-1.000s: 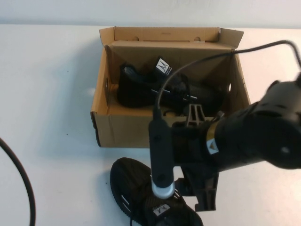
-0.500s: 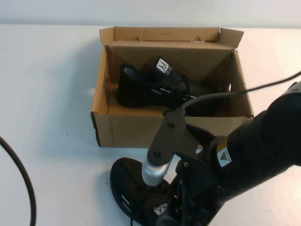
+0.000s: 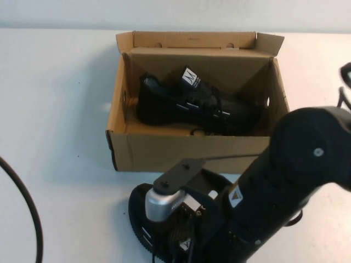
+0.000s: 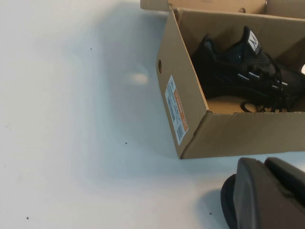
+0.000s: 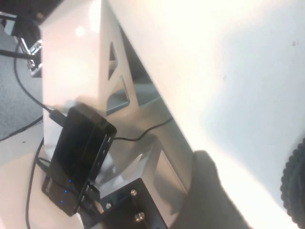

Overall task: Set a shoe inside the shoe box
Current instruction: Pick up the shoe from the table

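Note:
The brown shoe box stands open at the table's middle, its flap lid up at the back. One black shoe with a white "M" tongue label lies inside; it also shows in the left wrist view. The second shoe lies on the table in front of the box, mostly covered by my right arm. My right gripper is low over this shoe, hidden under the arm. The right wrist view shows the shoe's ribbed sole edge. My left gripper is out of the high view, off to the left.
A black cable curves along the table's left front. In the left wrist view the box shows its labelled side, with my left gripper's closed fingers partly hiding the front shoe. Past the table edge stand a white frame and a black device.
My right arm has moved across and turned over the front shoe. It now covers less of the box front. The shoe in the box has not moved.

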Available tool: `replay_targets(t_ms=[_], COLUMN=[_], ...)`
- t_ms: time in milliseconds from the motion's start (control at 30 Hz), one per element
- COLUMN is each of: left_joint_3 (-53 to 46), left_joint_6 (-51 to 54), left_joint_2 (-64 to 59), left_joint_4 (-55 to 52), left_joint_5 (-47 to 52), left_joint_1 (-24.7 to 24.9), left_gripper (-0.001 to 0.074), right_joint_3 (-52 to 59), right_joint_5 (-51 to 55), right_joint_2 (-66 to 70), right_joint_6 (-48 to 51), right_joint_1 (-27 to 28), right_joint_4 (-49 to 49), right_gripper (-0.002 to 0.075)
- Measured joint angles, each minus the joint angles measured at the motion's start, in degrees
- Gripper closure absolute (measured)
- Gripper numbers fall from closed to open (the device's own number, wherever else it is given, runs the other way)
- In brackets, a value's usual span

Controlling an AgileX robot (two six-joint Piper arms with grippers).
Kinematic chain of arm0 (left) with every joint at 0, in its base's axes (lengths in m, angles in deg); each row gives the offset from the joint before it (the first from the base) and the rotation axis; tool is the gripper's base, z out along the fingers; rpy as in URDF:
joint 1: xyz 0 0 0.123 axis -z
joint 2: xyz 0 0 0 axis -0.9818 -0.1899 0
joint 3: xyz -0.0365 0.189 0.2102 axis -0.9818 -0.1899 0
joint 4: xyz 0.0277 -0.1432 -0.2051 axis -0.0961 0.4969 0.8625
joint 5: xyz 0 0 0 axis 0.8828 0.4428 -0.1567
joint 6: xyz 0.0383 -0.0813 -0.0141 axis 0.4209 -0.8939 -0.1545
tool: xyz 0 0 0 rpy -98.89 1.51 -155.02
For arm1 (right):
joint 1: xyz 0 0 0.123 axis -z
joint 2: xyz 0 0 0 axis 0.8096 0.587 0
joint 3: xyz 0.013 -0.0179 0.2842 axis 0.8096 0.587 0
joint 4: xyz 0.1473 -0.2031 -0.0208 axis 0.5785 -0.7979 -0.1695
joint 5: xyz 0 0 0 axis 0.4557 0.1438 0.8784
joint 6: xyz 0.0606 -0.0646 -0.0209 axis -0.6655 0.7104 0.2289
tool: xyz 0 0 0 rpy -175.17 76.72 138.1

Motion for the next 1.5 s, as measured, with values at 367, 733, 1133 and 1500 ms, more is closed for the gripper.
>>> replay_targets(t_ms=[367, 733, 1133, 1500], left_joint_3=[0.0, 0.0, 0.0, 0.0], left_joint_6=[0.1, 0.2, 0.5, 1.0], left_joint_2=[0.0, 0.0, 0.0, 0.0], left_joint_4=[0.0, 0.0, 0.0, 0.0], left_joint_5=[0.1, 0.2, 0.8, 1.1], left_joint_1=[0.0, 0.0, 0.0, 0.0], left_gripper=[0.0736, 0.0736, 0.0736, 0.0736], right_joint_3=[0.0, 0.0, -0.2, -0.2], right_joint_5=[-3.1, -7.9, -8.5, -7.8], right_joint_2=[7.5, 12.6, 16.3, 14.1], right_joint_6=[-4.9, -6.2, -6.3, 4.8], right_joint_1=[0.0, 0.0, -0.5, -0.4], right_joint_4=[-7.0, -9.8, -14.3, -31.2], right_gripper=[0.031, 0.031, 0.0677, 0.0714])
